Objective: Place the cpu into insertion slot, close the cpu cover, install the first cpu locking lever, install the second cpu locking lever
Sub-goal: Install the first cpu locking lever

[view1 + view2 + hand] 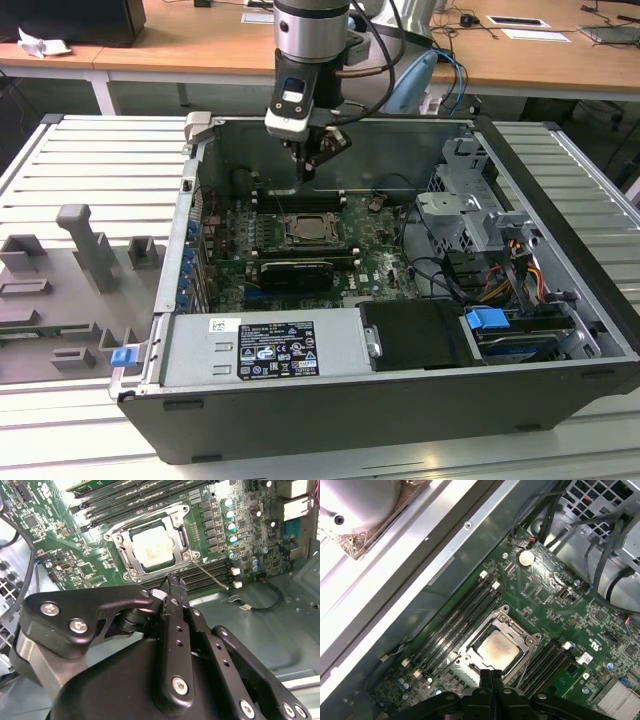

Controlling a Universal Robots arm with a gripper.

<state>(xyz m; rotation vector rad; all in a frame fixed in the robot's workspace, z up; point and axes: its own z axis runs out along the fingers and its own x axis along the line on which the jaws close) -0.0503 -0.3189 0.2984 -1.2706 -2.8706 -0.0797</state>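
Now, exterior view: my gripper [314, 162] hangs over the chip [308, 229], which sits in its socket [312, 246]; the levers are too small to tell.
Second wrist view: fingers [175, 615] pressed together, empty, beside a wire lever [210, 574] that looks unlatched; cover [181, 537] lies over the chip. I'd press that lever down slowly and squarely.
First wrist view: fingertips [487, 680] hide the socket's near edge.

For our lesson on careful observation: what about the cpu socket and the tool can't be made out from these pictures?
1. First wrist view: the tool hides the near edge of the cpu cover.
2. Exterior view: the cpu is too small to tell how it sits.
3. Second wrist view: the tool covers the board under its tips, so contact is unclear.
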